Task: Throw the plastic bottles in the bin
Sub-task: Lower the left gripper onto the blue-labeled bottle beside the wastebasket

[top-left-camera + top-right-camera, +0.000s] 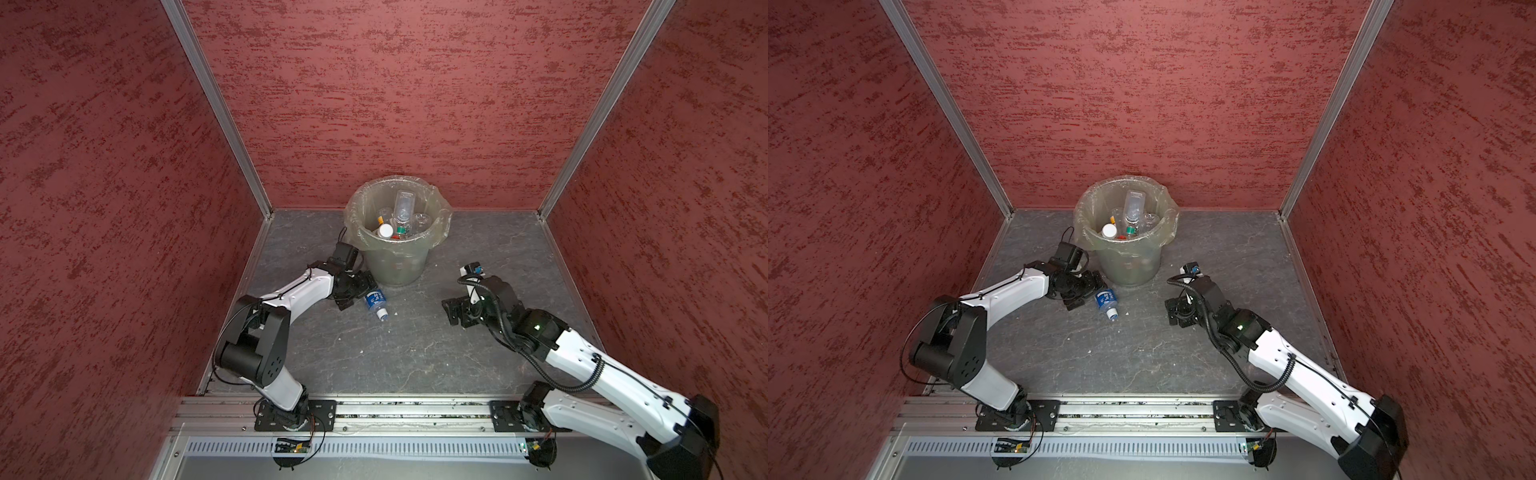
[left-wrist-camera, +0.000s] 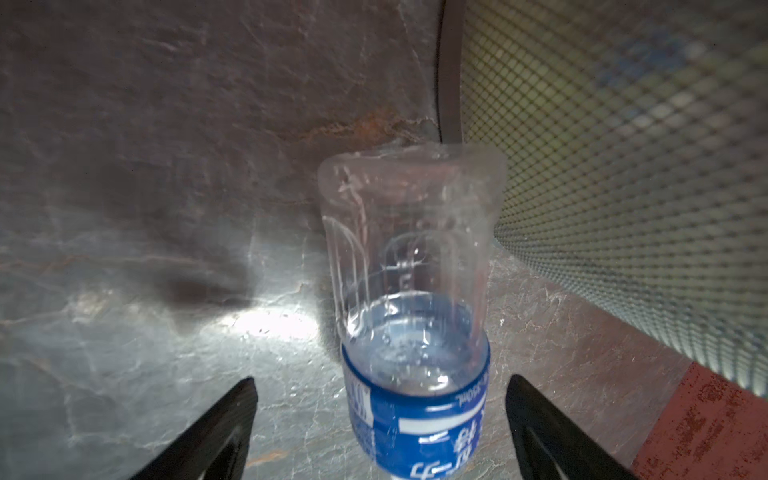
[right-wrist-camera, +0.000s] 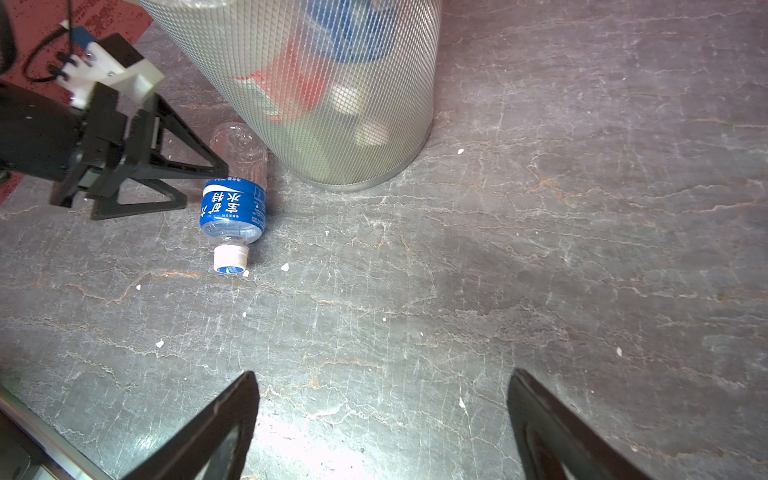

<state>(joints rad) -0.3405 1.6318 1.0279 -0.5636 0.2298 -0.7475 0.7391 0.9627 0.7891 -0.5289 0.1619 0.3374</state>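
Note:
A clear plastic bottle (image 1: 376, 302) (image 1: 1106, 302) with a blue label and white cap lies on the grey floor, its base next to the foot of the bin (image 1: 395, 266) (image 1: 1133, 262). My left gripper (image 1: 360, 294) (image 2: 381, 379) is open and straddles the bottle (image 2: 415, 332), with a gap on each side. The bin's wall (image 2: 623, 166) stands just beyond. Several plastic bottles (image 1: 401, 212) lie inside the bag-lined bin. My right gripper (image 1: 449, 311) (image 3: 382, 374) is open and empty, well above bare floor to the right of the bin (image 3: 332, 83).
Red textured walls enclose the grey stone-patterned floor (image 1: 415, 353) on three sides. An aluminium rail (image 1: 395, 409) carrying both arm bases runs along the front edge. Small white crumbs dot the floor (image 3: 284, 267).

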